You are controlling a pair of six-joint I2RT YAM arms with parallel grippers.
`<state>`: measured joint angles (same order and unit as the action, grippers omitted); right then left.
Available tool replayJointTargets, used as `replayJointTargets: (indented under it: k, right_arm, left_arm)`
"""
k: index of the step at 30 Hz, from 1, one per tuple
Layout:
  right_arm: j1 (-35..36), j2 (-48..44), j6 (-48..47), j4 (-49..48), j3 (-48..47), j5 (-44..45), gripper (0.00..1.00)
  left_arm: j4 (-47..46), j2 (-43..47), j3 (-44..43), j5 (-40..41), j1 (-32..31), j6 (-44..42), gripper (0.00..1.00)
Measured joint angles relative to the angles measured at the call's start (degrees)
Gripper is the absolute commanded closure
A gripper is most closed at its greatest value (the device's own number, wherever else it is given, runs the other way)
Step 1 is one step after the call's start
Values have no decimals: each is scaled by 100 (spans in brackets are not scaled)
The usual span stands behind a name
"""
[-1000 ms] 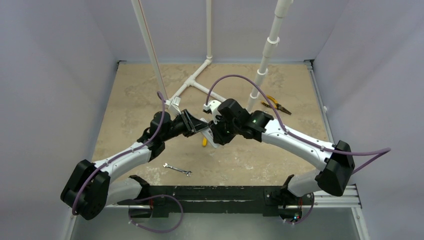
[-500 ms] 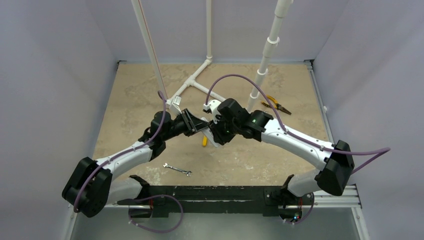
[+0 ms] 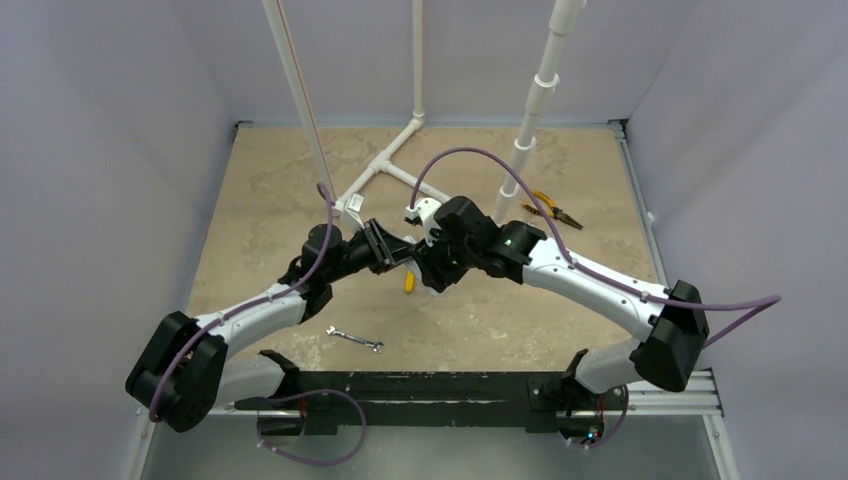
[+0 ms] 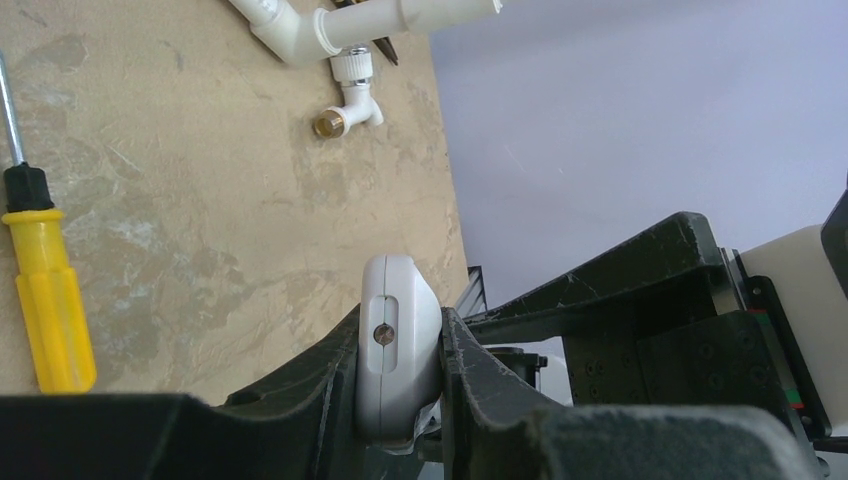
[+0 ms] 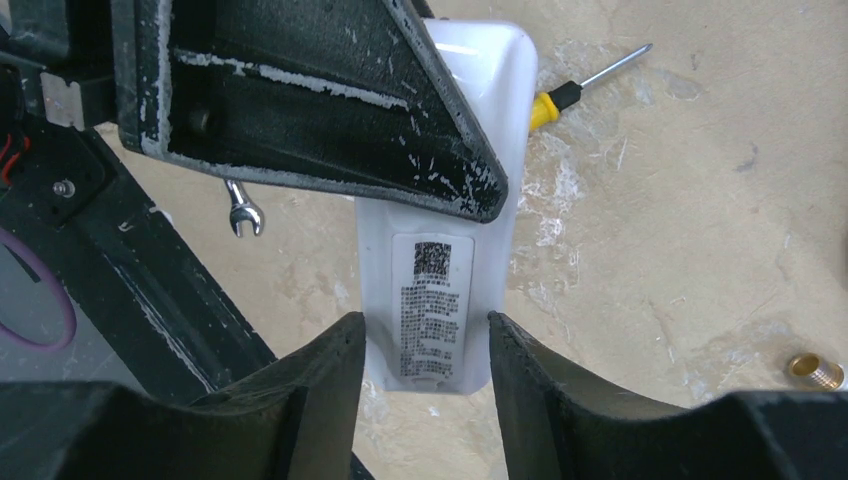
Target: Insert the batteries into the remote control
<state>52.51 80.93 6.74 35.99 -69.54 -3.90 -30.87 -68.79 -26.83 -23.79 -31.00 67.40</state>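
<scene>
Slim white remote control [image 5: 440, 250] up off the bench [image 3: 260, 200], over its middle, pinched at one end. Back face turned to the right wrist camera, with a printed label and a square code (text too small to read). Left pincer [image 4: 400, 335] clamped on one end, fingers pressing the two broad faces, the rounded tip with its small round window poking out toward the left wrist camera. Right pincer [image 5: 425, 330] opening at the other end, fingers close to the two long edges. From above, mostly hidden under the two meeting wrists.

Beneath it on the bench, a yellow-handled screwdriver [image 4: 45, 290], lying flat. Nearer the arm bases and well apart, a silver wrench [image 3: 355, 340]. Farther back, a white pipe frame [image 3: 400, 165], a brass-tipped fitting [image 4: 328, 124] just beside one of its elbows. Off to the right, near an upright pipe, yellow-handled pliers [image 3: 555, 212].
</scene>
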Motion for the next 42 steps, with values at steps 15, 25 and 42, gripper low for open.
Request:
replayJointTargets:
  k: [15, 25, 42]
  right_arm:
    - [0, -289, 81, -205, 15, 17, 39]
    - [-142, -2212, 1381, -1512, 1451, 1132, 21]
    - [-166, -4417, 5445, -4481, 5128, 1987, 16]
  left_arm:
    - [-188, 0, 37, -118, -20, 111, 100]
    - [-247, 4, 37, -221, -20, 111, 100]
    - [-592, 101, 37, -315, -20, 402, 100]
